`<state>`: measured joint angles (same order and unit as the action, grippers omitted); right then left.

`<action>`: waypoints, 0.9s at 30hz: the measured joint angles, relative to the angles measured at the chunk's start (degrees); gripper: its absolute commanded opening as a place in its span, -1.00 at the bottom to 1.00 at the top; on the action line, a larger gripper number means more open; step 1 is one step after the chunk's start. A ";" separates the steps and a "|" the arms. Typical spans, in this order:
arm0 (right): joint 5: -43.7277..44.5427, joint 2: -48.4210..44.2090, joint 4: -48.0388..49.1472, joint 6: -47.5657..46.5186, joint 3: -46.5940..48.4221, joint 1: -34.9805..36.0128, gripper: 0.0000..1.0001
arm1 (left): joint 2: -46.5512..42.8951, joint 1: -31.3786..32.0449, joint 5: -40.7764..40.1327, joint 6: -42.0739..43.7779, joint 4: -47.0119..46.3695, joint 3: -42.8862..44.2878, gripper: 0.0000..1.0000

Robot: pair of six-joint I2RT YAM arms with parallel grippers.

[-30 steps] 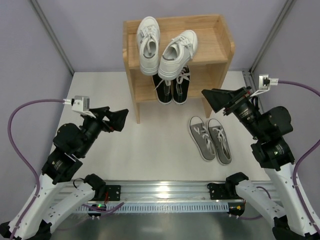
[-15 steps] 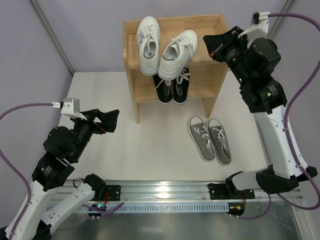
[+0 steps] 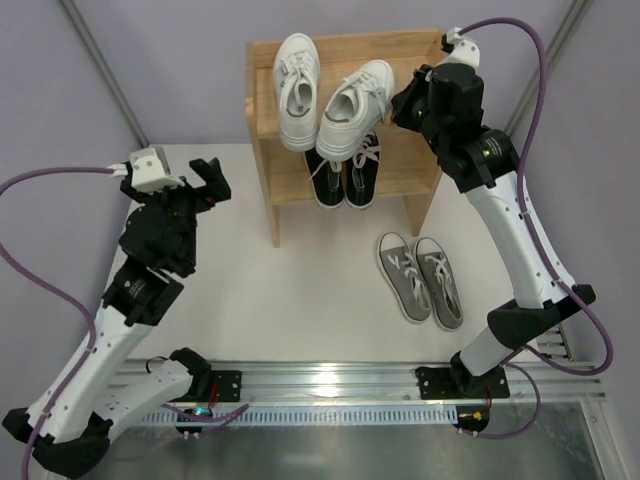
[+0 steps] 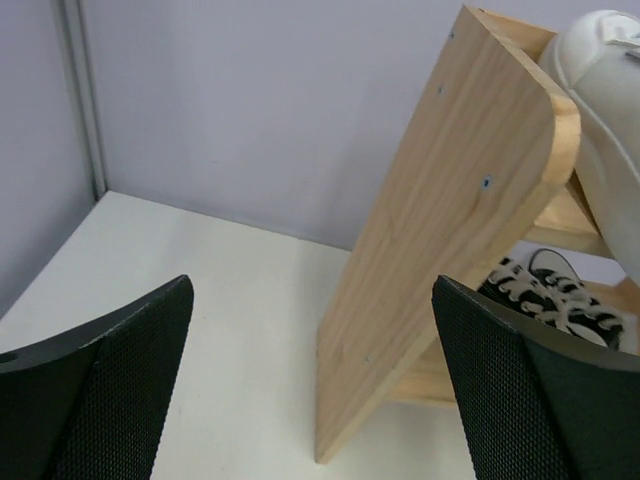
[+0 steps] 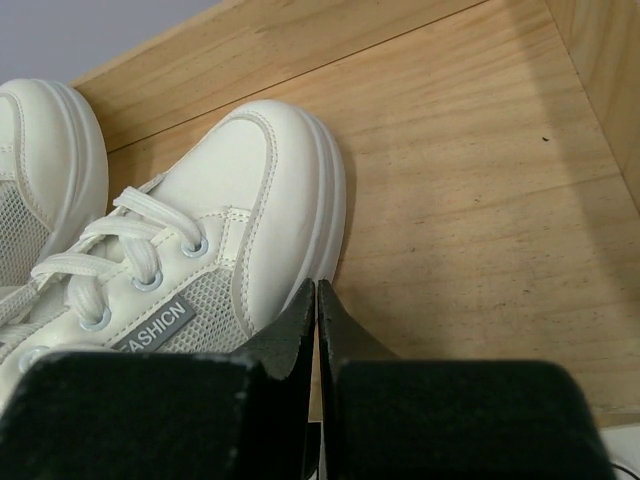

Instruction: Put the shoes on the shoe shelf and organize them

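Item 1: right gripper point(image 5: 318, 298), fingers pressed together, holding nothing, beside the toe of 1 white sneaker point(image 5: 240, 240) on the shoe shelf point(image 5: 460, 200) top tier.
Item 2: left gripper point(image 4: 312, 340), spread wide, empty.
Item 3: grey sneakers point(image 3: 425, 278), on the table point(image 3: 300, 290).
Risk: a sideways nudge likely tips the overhanging sneaker off.

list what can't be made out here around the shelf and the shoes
- black sneakers: top view, toes hidden under the shoe shelf's upper tier and an overhanging white shoe
- right fingers: top view, hidden by the right arm; right wrist view, shut beside that shoe's toe, contact unclear
- lower tier: left wrist view, mostly behind the side panel; other white shoe cut off by the right edge
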<state>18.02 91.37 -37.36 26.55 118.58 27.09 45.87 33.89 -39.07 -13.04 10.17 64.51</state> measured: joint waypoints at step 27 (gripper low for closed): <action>-4.79 1.31 2.10 -3.08 0.28 0.37 -0.92 | 28.39 -32.11 56.39 -30.84 -25.40 7.72 0.49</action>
<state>13.23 92.68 -35.27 23.46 118.87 27.46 74.26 1.78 17.32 -43.88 -15.22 72.23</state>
